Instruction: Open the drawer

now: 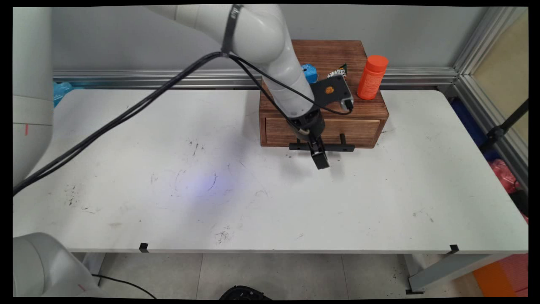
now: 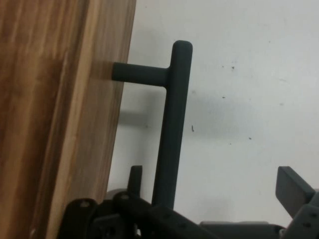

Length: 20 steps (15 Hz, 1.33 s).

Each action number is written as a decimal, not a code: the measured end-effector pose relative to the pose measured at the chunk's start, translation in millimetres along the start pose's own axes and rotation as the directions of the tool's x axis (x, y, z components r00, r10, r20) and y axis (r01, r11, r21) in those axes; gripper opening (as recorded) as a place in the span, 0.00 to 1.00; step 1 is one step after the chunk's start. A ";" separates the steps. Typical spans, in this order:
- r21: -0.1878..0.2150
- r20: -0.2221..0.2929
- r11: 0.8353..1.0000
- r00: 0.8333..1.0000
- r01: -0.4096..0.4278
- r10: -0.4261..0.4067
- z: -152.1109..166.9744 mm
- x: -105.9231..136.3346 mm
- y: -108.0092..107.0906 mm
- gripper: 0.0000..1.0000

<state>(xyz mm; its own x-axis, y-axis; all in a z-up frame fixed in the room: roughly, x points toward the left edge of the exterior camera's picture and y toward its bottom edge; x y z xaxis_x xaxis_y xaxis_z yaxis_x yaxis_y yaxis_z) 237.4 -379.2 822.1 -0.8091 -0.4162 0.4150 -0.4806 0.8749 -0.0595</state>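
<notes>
1. The gripper (image 1: 319, 157) hangs low over the worktop (image 1: 168, 190), just in front of the wooden drawer box (image 1: 322, 107), with its fingers spread apart and nothing gripped between them.
2. The black bar handle (image 2: 172, 129) on the drawer front passes between the spread fingers (image 2: 291, 184), one on each side, not yet pinched.
3. The drawer looks closed, flush with the box.
4. On top of the box stand an orange bottle (image 1: 372, 77), a blue object (image 1: 310, 72) and a dark packet (image 1: 339, 71), partly hidden by the arm.

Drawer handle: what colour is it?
Black, or very dark grey; the drawer handle shows best in the hand view.
</notes>
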 end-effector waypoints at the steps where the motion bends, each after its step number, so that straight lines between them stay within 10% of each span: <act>1: -0.002 0.005 1.000 1.000 -0.001 0.001 6.2 1.5 -0.2 1.00; 20: -0.041 0.040 0.999 0.999 -0.026 0.028 47.7 12.7 12.2 1.00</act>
<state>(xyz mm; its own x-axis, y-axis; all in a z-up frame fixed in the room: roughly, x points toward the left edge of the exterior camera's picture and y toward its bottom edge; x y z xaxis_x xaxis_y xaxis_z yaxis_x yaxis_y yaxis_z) 205.1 -385.5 783.3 -0.8352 -0.4010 0.3764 -0.4446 0.8951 -0.0330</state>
